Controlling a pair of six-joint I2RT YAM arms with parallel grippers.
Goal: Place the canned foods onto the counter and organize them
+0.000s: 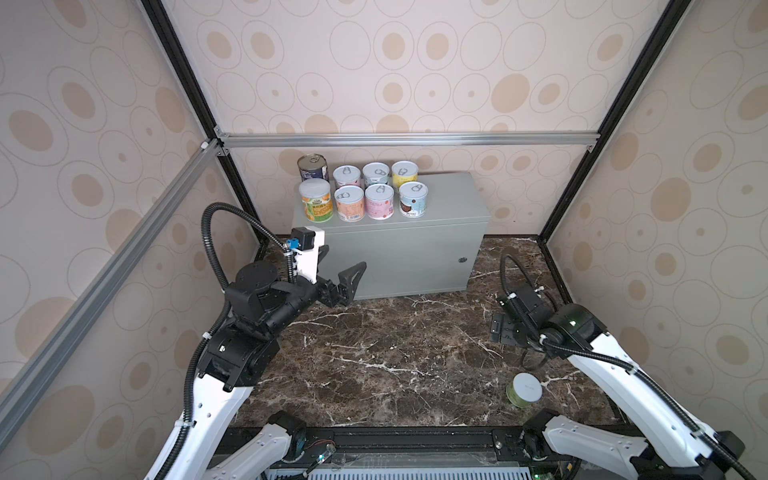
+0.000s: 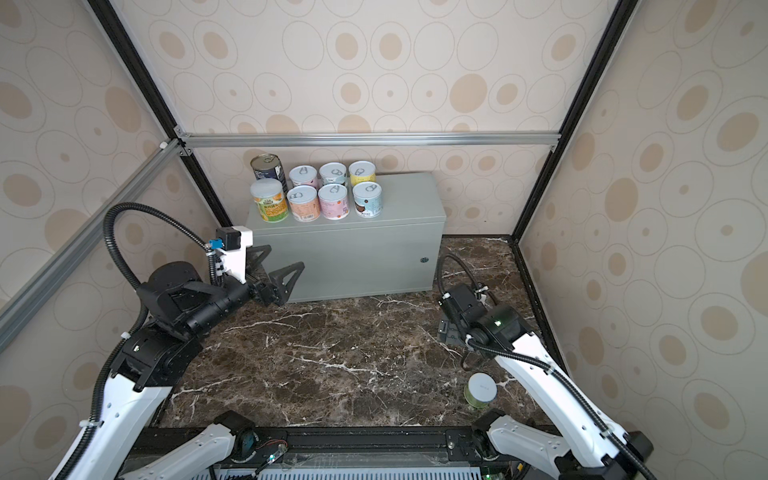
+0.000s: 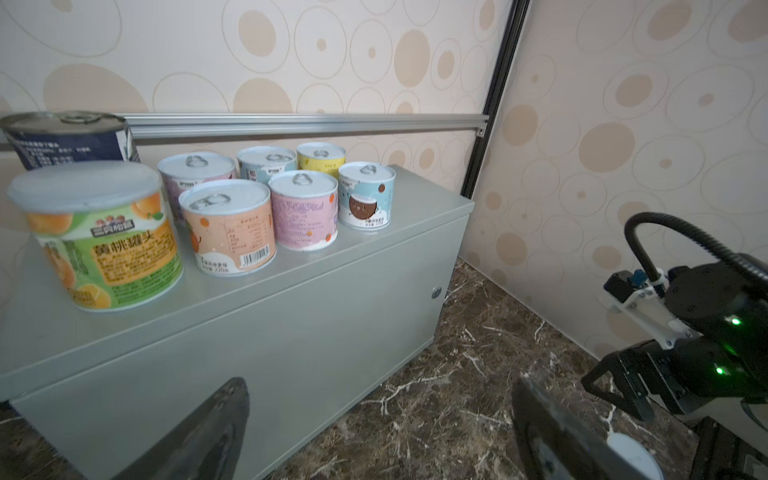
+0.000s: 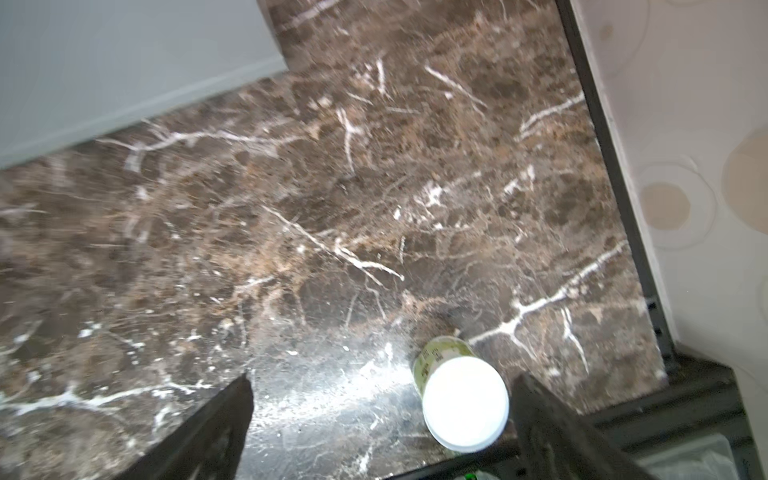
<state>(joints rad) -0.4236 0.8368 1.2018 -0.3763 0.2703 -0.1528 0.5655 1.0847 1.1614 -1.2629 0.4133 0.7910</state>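
Several canned foods stand in two rows on the left half of the grey counter (image 1: 440, 199) (image 2: 399, 195) (image 3: 399, 232). Among them are a dark-blue can (image 1: 312, 167) and an orange-and-green can (image 1: 316, 204) (image 3: 104, 241). One green can with a white lid (image 1: 523, 390) (image 2: 480, 390) (image 4: 461, 399) stands alone on the marble at the front right. My left gripper (image 1: 344, 257) (image 2: 286, 255) (image 3: 379, 382) is open and holds nothing, in front of the counter's left front face, below the cans. My right gripper (image 1: 503, 330) (image 4: 384, 379) is open above the marble, behind the green can and apart from it.
Dark brown veined marble (image 1: 395, 353) covers the floor of the cell. Black frame posts and an aluminium rail (image 1: 407, 139) run along the patterned walls close behind and beside the counter. A small round lock (image 1: 462, 260) sits on the counter's front.
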